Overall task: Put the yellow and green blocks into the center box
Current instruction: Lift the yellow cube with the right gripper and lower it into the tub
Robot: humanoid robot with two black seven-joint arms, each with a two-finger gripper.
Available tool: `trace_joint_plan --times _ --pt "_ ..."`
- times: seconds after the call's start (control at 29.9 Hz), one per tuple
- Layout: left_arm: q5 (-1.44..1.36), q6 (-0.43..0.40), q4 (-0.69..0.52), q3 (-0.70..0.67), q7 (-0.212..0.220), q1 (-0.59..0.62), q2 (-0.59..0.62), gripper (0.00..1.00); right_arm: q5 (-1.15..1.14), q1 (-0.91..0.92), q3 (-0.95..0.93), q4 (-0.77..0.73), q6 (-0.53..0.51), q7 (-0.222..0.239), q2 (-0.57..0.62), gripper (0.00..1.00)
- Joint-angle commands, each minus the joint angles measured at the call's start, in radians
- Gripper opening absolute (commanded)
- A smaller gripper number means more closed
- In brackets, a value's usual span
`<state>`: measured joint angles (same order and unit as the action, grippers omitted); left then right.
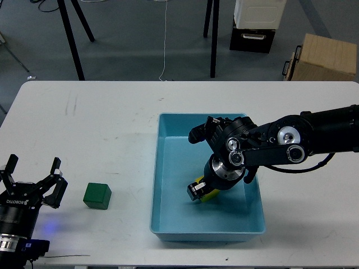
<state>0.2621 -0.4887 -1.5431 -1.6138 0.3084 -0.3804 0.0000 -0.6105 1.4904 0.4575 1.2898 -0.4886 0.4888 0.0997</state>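
The light blue tray (171, 162) sits in the middle of the white table. My right gripper (201, 190) reaches into it from the right, pointing down, and is shut on the yellow block (211, 194), which sits low near the tray's floor and is partly hidden by the fingers. The dark green block (97, 195) stands on the table left of the tray, apart from it. My left gripper (33, 172) is open and empty at the lower left, a short way left of the green block.
The white table (84, 129) spreads left and behind the tray. Beyond its far edge on the floor stand a brown cardboard box (325, 56), a black and white case (255, 25) and black stand legs (72, 39).
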Motion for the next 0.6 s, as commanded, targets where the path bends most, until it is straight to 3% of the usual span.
trace_joint_plan --times 0.0,0.3,0.57 --pt "0.000 0.000 0.000 0.000 0.000 0.000 0.000 1.00 0.002 0.001 -0.005 0.000 0.000 0.000 0.002 0.00" --pt "0.000 0.000 0.000 0.000 0.000 0.000 0.000 1.00 0.002 0.001 -0.005 -0.001 0.000 0.000 -0.006 0.02" --pt "0.000 0.000 0.000 0.000 0.000 0.000 0.000 1.00 0.003 0.001 -0.008 -0.001 0.000 0.000 -0.002 0.37"
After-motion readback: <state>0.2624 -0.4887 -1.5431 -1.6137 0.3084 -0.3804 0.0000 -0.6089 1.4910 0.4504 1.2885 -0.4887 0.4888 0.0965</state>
